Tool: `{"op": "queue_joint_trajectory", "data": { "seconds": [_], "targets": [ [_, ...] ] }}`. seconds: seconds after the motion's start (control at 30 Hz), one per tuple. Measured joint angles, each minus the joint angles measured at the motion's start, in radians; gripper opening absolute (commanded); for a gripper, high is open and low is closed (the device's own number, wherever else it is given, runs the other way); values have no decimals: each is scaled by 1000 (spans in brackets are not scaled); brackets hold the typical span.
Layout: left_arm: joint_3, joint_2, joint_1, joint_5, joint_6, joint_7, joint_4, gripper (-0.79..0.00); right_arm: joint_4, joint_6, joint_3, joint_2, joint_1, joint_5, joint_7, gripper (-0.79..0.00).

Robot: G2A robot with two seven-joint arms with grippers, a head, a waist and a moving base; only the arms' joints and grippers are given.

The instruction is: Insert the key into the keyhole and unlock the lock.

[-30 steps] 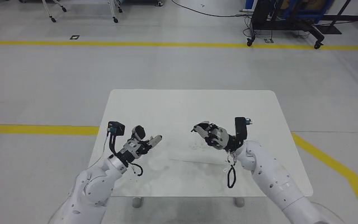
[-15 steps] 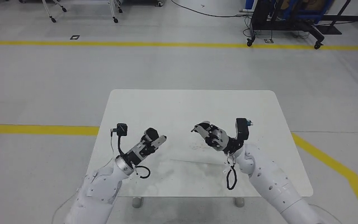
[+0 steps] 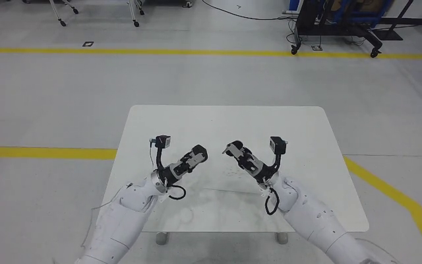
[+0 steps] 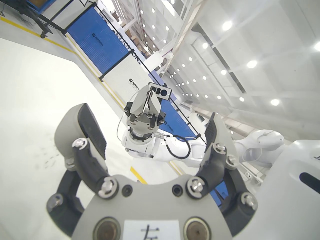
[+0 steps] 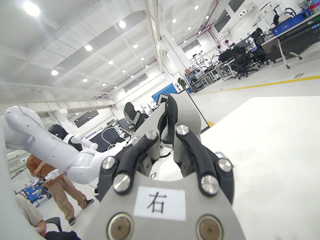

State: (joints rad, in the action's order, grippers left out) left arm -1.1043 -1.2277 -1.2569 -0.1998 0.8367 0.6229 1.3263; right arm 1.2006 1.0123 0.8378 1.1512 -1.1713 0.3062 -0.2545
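Above the middle of the white table (image 3: 224, 122), my two grippers face each other a short way apart. My left gripper (image 3: 198, 154) is open, and in the left wrist view (image 4: 150, 116) its ribbed black pads (image 4: 91, 128) stand wide apart with nothing between them. The right gripper (image 4: 145, 108) sits straight ahead in that gap, farther off. My right gripper (image 3: 232, 148) is shut. In the right wrist view (image 5: 170, 101) its two fingers press together, and I see something small and thin held in them. The left arm (image 5: 45, 141) stretches across behind them.
Faint dark scuff marks (image 3: 231, 173) lie on the tabletop under the right gripper. The table has rounded corners, with its far edge (image 3: 224, 107) beyond both arms. Grey floor with yellow lines (image 3: 59, 152) surrounds it.
My left arm has swung forward and toward the table's middle, bringing its gripper close to the right gripper. The right gripper has shifted slightly toward the left one.
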Motion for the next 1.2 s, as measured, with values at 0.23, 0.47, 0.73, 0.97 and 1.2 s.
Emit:
{"op": "queue_joint_trajectory", "data": {
  "seconds": [0.23, 0.47, 0.73, 0.97, 1.2],
  "targets": [
    [34, -7, 36, 8, 24, 10, -47, -286, -12, -2, -15, 6, 18, -119, 139, -785],
    [55, -11, 61, 13, 29, 20, -75, -416, -32, -32, -27, 21, 43, -179, 223, -785],
    [68, -13, 78, 80, 25, 0, -90, -529, -59, -32, -21, 35, 51, -206, 260, -785],
    [74, -15, 81, 149, 15, -49, -90, -785, -64, -30, 5, 38, 40, -202, 276, -785],
    [82, -17, 83, 172, 15, -69, -92, -785, -62, -42, 27, 41, 30, -191, 297, -785]
  ]
}}
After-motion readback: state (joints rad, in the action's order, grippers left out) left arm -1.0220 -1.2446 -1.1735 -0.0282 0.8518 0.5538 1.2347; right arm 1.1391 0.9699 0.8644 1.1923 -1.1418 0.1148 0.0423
